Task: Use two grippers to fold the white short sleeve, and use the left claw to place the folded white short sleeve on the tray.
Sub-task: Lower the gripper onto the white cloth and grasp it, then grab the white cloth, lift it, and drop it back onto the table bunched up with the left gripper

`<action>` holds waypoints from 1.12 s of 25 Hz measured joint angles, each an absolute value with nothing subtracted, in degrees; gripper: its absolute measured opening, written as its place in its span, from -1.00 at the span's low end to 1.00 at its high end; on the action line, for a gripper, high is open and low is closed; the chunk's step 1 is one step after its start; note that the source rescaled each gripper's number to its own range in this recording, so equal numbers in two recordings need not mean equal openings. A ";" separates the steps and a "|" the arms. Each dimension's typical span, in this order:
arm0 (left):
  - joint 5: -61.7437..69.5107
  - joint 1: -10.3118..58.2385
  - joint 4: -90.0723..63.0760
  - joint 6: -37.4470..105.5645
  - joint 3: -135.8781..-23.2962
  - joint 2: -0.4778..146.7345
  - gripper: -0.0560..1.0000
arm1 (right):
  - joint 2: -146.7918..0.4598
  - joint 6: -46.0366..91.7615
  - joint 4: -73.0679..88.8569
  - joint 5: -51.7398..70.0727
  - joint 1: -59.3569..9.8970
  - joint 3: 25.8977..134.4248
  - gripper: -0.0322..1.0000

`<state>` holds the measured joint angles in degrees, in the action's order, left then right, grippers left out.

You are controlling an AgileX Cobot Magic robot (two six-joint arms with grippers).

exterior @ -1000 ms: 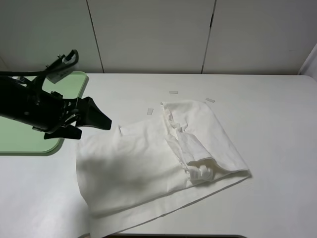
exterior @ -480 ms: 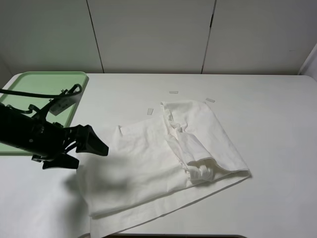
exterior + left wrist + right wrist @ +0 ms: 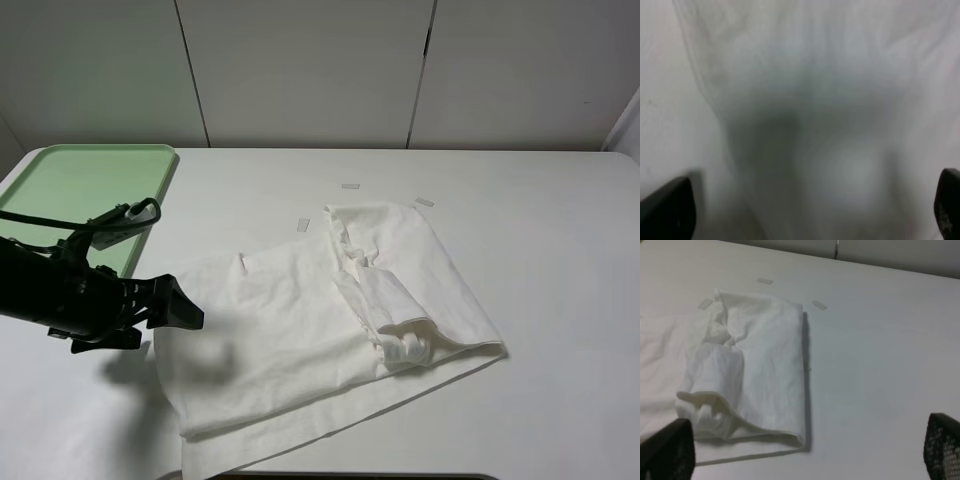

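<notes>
The white short sleeve point(image 3: 300, 330) lies partly folded on the white table, its right side doubled over into a thicker stack point(image 3: 410, 275). My left gripper point(image 3: 182, 318) is low over the shirt's left edge, open and holding nothing. In the left wrist view its fingertips point(image 3: 665, 212) stand wide apart over blurred white fabric point(image 3: 805, 100). The pale-green tray point(image 3: 80, 185) lies at the back left, behind that arm. My right gripper point(image 3: 802, 455) is out of the high view. Its wrist view shows it open and empty, well back from the folded stack point(image 3: 755, 365).
Three small white tape strips point(image 3: 350, 186) point(image 3: 425, 202) point(image 3: 303, 224) lie on the table behind the shirt. The shirt's lower hem reaches close to the table's front edge point(image 3: 350, 476). Bare white tabletop point(image 3: 560, 280) spreads to the right.
My left arm has swung down and toward the table's front, from beside the tray to the shirt's left edge. The tray is now largely uncovered. The shirt has barely shifted.
</notes>
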<state>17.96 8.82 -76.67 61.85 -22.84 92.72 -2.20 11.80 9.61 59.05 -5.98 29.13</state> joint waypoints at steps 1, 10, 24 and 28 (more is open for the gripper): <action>17.77 8.82 -78.16 63.63 -22.84 93.16 0.91 | -2.20 11.80 9.61 59.05 -5.98 29.13 1.00; 23.47 8.82 -85.26 69.45 -27.30 103.22 0.85 | -2.20 11.80 9.61 59.05 -5.98 29.13 1.00; 21.91 9.46 -79.04 69.64 -32.57 107.46 -0.80 | -2.20 11.80 9.61 59.05 -5.98 29.13 1.00; 26.06 8.04 -63.34 57.09 -39.54 107.57 -0.80 | -2.20 11.80 9.61 59.05 -5.98 29.13 1.00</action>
<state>26.06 8.04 -63.34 57.09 -39.54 107.57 -2.20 11.80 9.61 59.05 -5.98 29.13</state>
